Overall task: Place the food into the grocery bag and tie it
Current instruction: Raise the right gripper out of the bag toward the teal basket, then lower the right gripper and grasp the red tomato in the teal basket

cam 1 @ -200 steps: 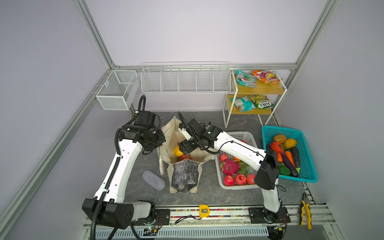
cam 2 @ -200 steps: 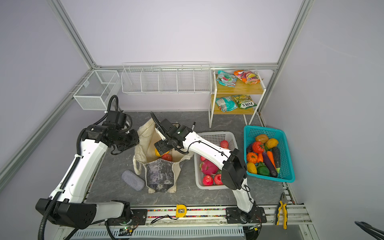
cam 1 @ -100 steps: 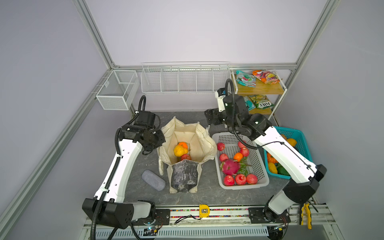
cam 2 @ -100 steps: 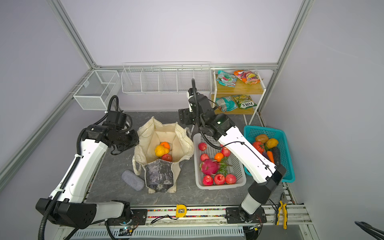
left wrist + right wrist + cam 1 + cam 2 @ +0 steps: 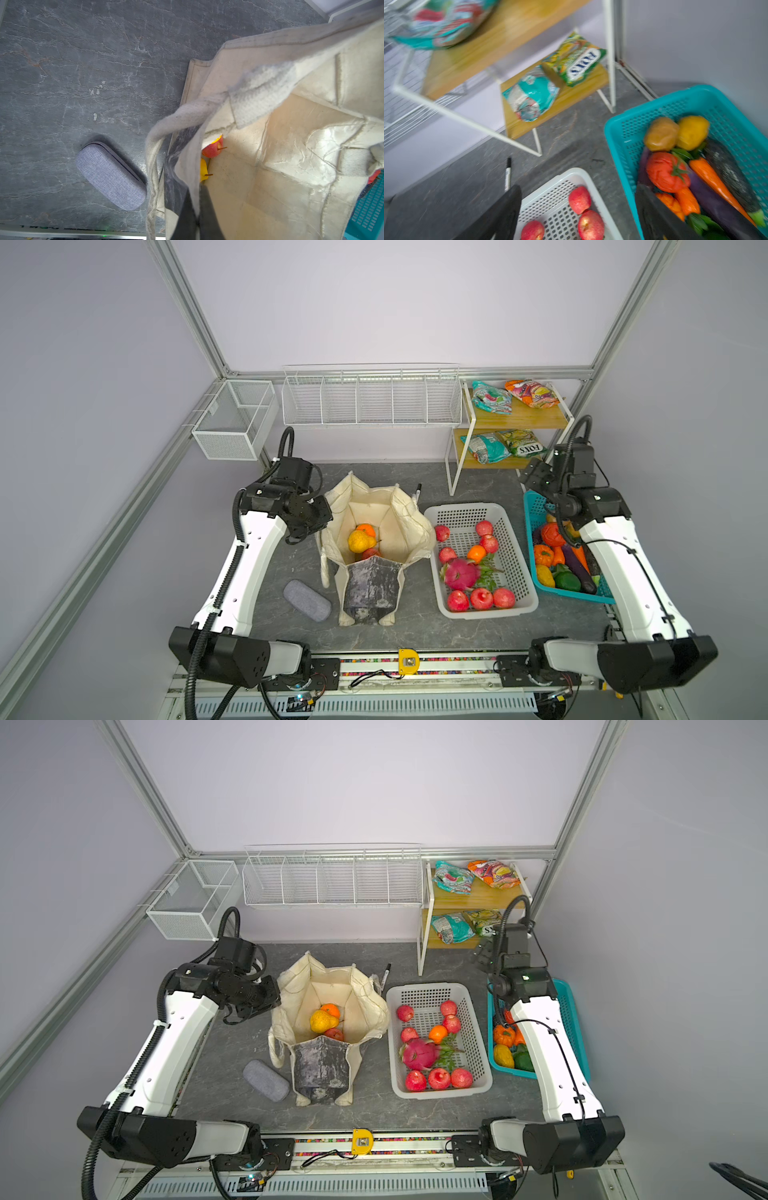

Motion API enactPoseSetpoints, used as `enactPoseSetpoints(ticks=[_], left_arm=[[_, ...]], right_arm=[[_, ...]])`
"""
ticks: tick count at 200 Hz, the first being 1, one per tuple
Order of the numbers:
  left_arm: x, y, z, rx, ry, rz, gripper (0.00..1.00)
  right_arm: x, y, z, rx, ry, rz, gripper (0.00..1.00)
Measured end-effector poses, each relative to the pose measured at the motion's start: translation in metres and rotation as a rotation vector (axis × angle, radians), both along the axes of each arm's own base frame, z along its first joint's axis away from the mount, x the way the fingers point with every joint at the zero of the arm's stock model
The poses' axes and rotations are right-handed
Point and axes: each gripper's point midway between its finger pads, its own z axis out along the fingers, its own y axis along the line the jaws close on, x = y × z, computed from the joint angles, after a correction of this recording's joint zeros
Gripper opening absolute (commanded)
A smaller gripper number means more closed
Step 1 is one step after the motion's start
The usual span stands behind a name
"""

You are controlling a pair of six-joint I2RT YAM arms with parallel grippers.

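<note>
Fingers of the left gripper [image 5: 197, 209] are pinched shut on the left rim of the grocery bag [image 5: 374, 585], with a fold of cream canvas caught between them. A grey case [image 5: 306, 600] lies on the table to the near left of the bag. The bag stands open in the middle of the table, and inside it sit a yellow pear [image 5: 358, 540], an orange [image 5: 365, 529] and a red apple [image 5: 370, 552]. A black marker [image 5: 417, 491] lies just beyond the bag's far right corner. To the right, the white basket [image 5: 465, 512] holds red apples [image 5: 480, 597] and a dragon fruit [image 5: 459, 573]. Further right, the teal basket [image 5: 675, 97] is full of vegetables [image 5: 667, 171]. The right gripper [image 5: 577, 188] hangs over the far ends of the two baskets with its jaws spread wide and nothing between them. The snack packets [image 5: 490, 396] lie on the shelf [image 5: 536, 416] at the far right, apart from those jaws.
</note>
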Motion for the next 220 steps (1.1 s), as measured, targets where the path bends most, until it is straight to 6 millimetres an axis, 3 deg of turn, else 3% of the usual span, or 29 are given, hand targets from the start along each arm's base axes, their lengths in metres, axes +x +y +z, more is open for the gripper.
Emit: enactPoseSetpoints(ticks=[37, 72, 111, 220], left_arm=[[0.000, -0.002, 0.000, -0.008, 0.003, -0.003, 0.00], [0.000, -0.004, -0.001, -0.021, 0.006, -0.002, 0.00], [0.001, -0.005, -0.004, -0.028, 0.010, 0.002, 0.00], [0.001, -0.004, -0.007, -0.031, 0.003, 0.006, 0.00]], right_arm=[[-0.020, -0.078, -0.048, 0.092, 0.100, -0.261, 0.88], [-0.025, -0.111, -0.093, 0.178, 0.224, -0.348, 0.88], [-0.035, -0.121, -0.141, 0.260, 0.390, -0.378, 0.89], [-0.051, -0.115, -0.198, 0.339, 0.662, -0.421, 0.88]])
